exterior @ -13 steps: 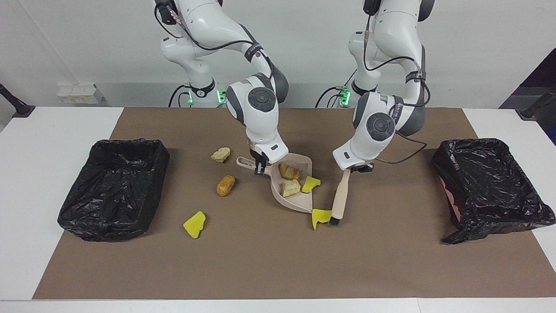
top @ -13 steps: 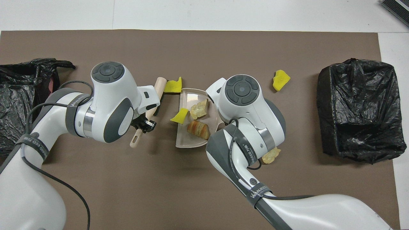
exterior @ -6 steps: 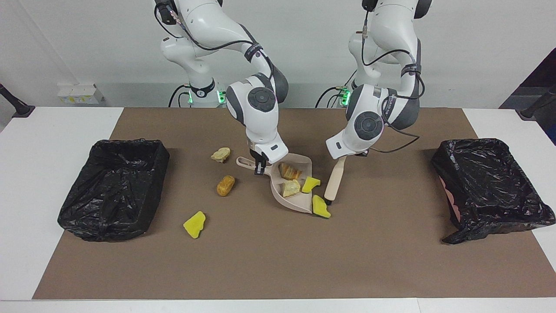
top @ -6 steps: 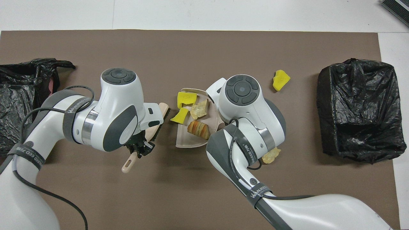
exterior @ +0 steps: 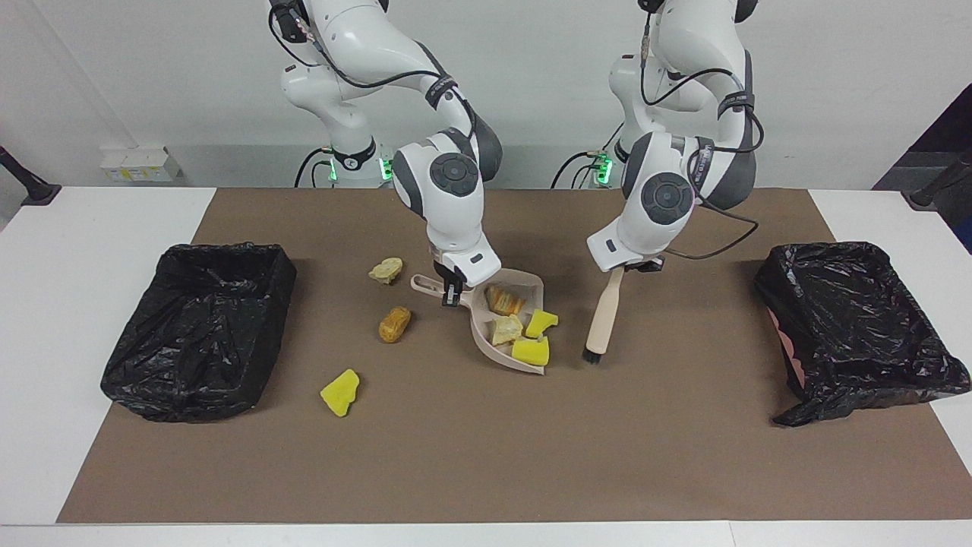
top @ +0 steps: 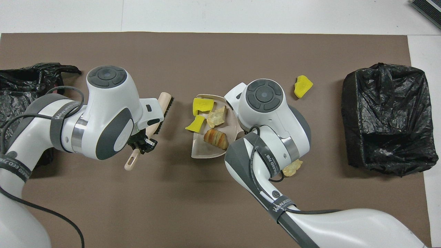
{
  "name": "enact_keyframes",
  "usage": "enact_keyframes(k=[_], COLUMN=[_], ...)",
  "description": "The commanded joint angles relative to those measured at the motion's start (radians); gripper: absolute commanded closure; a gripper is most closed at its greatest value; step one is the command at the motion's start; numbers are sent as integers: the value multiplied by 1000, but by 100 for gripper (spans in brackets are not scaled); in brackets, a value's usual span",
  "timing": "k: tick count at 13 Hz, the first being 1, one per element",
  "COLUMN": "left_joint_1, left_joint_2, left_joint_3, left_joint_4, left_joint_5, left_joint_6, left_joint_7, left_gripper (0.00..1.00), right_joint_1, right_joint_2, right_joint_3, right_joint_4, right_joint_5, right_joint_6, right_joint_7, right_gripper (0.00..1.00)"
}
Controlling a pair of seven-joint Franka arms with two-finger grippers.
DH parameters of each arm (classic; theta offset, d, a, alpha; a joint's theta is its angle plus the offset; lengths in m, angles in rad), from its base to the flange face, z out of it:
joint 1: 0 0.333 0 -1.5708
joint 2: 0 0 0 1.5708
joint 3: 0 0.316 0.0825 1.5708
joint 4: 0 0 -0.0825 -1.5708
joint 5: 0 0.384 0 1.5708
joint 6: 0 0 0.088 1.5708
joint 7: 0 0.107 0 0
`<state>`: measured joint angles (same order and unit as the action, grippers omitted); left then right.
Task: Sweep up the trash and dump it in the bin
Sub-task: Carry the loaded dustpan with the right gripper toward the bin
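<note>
roughly halfway, judging by the count: four scraps sit in the beige dustpan (exterior: 507,323), three lie loose on the brown mat (exterior: 486,456), and nothing shows in either bin.

in the pan are a striped croissant-like lump (exterior: 505,300), a pale crusty bread lump (exterior: 506,330), a small yellow sponge chunk (exterior: 541,322) and a bigger yellow sponge block (exterior: 531,351) at the pan's open lip. the right gripper (exterior: 453,292) is pinched shut on the dustpan's handle, holding the pan low on the mat near the table's middle.

the left gripper (exterior: 636,265) is clamped on the top of the beige brush (exterior: 604,315), whose dark bristles point down at the mat, just beside the pan's mouth toward the left arm's end and apart from the pan.

loose are a pale bread scrap (exterior: 386,270) and an orange-brown bread lump (exterior: 394,324), both beside the pan toward the right arm's end, and a yellow sponge piece (exterior: 340,391) farther from the robots than those two.

two bins lined with black bags wait, one at the right arm's end (exterior: 199,327) and one at the left arm's end (exterior: 858,327). left to do, as i read it: sweep in the three strays, which lie on the handle side of the pan, so pan or brush must be repositioned, then carry and tip the load into a bin.
</note>
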<state>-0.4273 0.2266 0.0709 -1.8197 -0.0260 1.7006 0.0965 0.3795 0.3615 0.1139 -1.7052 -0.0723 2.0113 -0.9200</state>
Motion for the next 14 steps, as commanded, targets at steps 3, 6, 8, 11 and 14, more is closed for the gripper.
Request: enact_keyframes(k=[3, 6, 8, 11, 14], left_joint_1=[59, -11, -105, -226, -323], left_joint_2=[-26, -114, -212, -277, -288], left_joint_3=[-5, -14, -16, -16, -16], left_joint_4=[-19, -169, -349, -478, -492], left_joint_5=[5, -54, -69, -139, -175], left_joint_6=[19, 75, 208, 300, 303], left_joint_7=[-222, -369, -438, -492, -625], left_gripper=[100, 100, 100, 100, 100], right_joint_1=[-91, -169, -233, -365, -506], right_joint_2=[-88, -203, -252, -309, -335], right_joint_3=[10, 10, 9, 9, 9], right_joint_4=[-39, -123, -131, -129, -122], right_joint_5=[89, 123, 152, 190, 216], right_joint_6=[20, 17, -15, -86, -126], right_joint_7=[-126, -175, -236, -360, -492], right_gripper=[100, 100, 100, 100, 100])
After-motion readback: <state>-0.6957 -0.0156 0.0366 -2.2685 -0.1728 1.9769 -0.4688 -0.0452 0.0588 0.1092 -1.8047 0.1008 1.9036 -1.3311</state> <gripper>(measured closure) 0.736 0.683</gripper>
